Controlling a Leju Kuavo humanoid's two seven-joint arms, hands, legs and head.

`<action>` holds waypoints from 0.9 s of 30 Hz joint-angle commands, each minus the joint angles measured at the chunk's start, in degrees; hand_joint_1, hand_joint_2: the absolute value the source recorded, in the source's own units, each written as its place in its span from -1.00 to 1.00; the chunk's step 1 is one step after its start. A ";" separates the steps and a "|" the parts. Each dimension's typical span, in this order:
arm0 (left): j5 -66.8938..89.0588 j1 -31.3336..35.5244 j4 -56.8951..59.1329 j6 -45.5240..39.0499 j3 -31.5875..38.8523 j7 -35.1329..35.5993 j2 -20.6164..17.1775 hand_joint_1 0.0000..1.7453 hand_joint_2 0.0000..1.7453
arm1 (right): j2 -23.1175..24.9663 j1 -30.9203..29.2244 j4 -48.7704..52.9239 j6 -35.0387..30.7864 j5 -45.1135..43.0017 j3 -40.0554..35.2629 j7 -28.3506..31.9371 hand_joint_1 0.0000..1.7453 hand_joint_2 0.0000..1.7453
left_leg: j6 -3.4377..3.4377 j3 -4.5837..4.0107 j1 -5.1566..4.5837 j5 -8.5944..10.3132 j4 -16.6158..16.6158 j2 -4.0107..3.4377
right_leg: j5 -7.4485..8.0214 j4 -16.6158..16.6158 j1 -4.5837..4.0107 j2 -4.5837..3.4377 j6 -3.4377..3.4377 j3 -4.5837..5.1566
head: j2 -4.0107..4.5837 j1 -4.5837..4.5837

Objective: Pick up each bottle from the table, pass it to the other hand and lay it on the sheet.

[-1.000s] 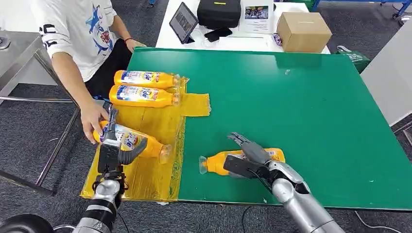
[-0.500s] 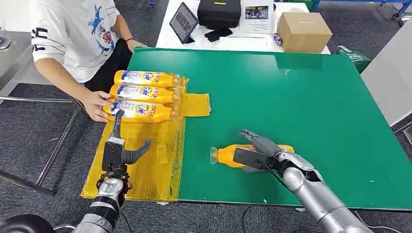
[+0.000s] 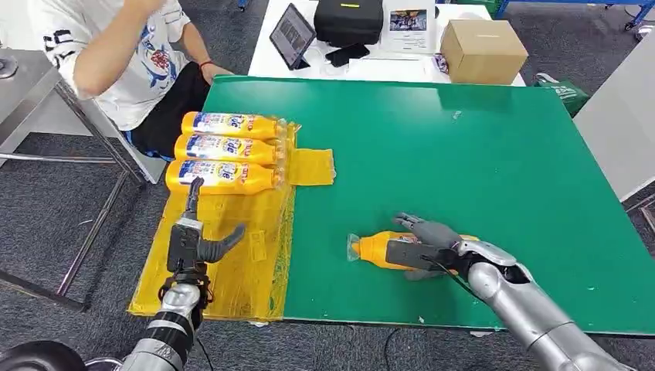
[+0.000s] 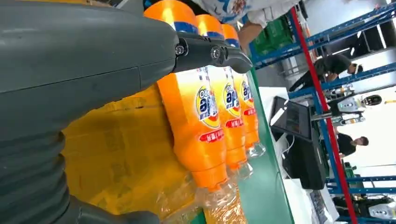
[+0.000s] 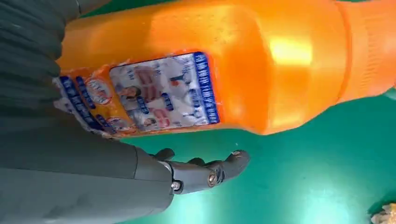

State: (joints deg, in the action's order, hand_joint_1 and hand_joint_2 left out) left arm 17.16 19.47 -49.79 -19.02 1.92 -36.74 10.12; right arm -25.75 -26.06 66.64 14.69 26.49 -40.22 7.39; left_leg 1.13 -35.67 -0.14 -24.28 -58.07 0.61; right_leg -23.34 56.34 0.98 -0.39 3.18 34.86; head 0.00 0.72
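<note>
Lying on its side on the green worktop [image 3: 479, 154], an orange bottle [image 3: 378, 250] is seen with its clear neck turned toward the yellow sheet [image 3: 232, 255] and well apart from it. The right hand [image 3: 423, 246] is laid over the bottle's labelled body, fingers straight out past the far side and thumb at the near side; whether the bottle is lifted off the worktop cannot be told. On the sheet, three bottles [image 3: 228, 148] are lined up side by side at its far end, touching one another. The left hand [image 3: 195, 239] is held above the sheet's middle, fingers apart, holding nothing. A seated person [image 3: 123, 54] is beside the sheet's far corner.
</note>
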 commanded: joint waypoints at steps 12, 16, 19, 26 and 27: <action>-0.10 2.25 4.60 1.00 -0.32 0.87 0.08 -1.00 1.00 | -6.18 -6.89 7.55 -0.75 1.11 -8.45 -0.96 -1.00 1.00 | -0.05 0.16 0.03 -0.07 -0.02 -0.08 | -0.05 0.00 -0.05 -0.01 -0.09 -0.14 | 0.00 0.02; -0.09 2.18 4.68 1.09 -0.29 0.92 0.14 -1.00 1.00 | -7.34 -6.36 8.07 -0.63 1.03 -8.55 -1.08 -1.00 1.00 | -0.04 0.12 0.02 -0.06 0.00 -0.06 | -0.04 -0.01 -0.03 -0.01 -0.07 -0.11 | 0.00 0.02; -0.08 2.23 4.66 1.09 -0.29 0.92 0.15 -1.00 1.00 | -7.24 -6.41 8.18 -0.63 1.03 -8.56 -1.08 -1.00 1.00 | -0.04 0.12 0.02 -0.07 0.00 -0.07 | -0.04 -0.01 -0.03 -0.01 -0.08 -0.13 | 0.00 0.02; -0.08 2.23 4.66 1.09 -0.29 0.92 0.15 -1.00 1.00 | -7.24 -6.41 8.18 -0.63 1.03 -8.56 -1.08 -1.00 1.00 | -0.08 0.24 0.05 -0.12 -0.03 -0.10 | -0.08 0.00 -0.08 -0.02 -0.13 -0.25 | 0.00 0.00; -0.08 2.23 4.66 1.09 -0.29 0.92 0.15 -1.00 1.00 | -7.24 -6.41 8.18 -0.63 1.03 -8.56 -1.08 -1.00 1.00 | -0.06 0.18 0.03 -0.08 -0.01 -0.08 | -0.06 -0.01 -0.05 -0.01 -0.10 -0.18 | 0.00 0.00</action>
State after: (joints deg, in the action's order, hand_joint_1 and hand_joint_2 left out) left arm 17.18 19.94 -48.28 -18.16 1.88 -36.24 10.29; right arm -32.81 -29.94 75.14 14.12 27.58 -45.99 6.56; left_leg 1.13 -35.69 -0.13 -24.28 -58.07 0.60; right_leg -23.34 56.34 0.97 -0.40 3.18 34.87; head 0.00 0.72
